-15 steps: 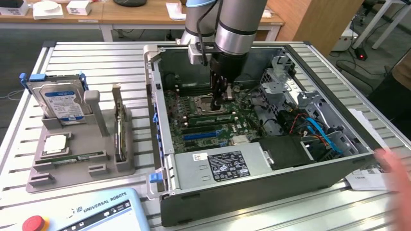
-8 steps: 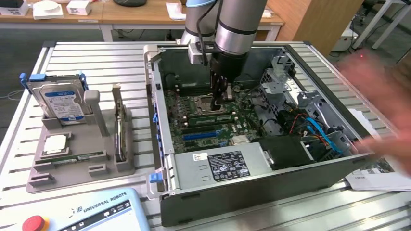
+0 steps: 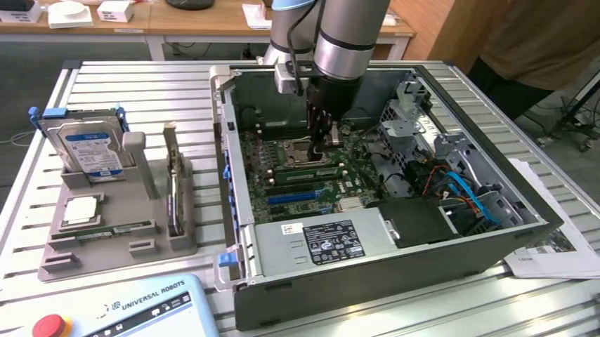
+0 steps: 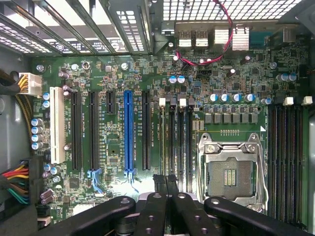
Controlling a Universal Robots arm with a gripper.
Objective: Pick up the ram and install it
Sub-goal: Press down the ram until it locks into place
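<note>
- Upper left of the exterior view: hard drive (image 3: 89,151) standing upright in a gray holder (image 3: 173,242).
- Lower left: silver processor chip (image 3: 83,210) lying flat in the same holder.
- Just below the chip: a second ram (image 3: 111,231) stick, standing on its long side at the holder's front edge, well apart from the arm; the ram being installed is already in a memory slot in the case, under the gripper.
- Centre: open computer case (image 3: 375,270) with its motherboard (image 4: 118,73) exposed.
- Upper centre: gripper (image 3: 324,144) lowered inside the case, fingers (image 4: 160,183) pressed together, nothing visible between them, over the memory slots (image 4: 177,142) beside the empty CPU socket (image 4: 229,172).
</note>
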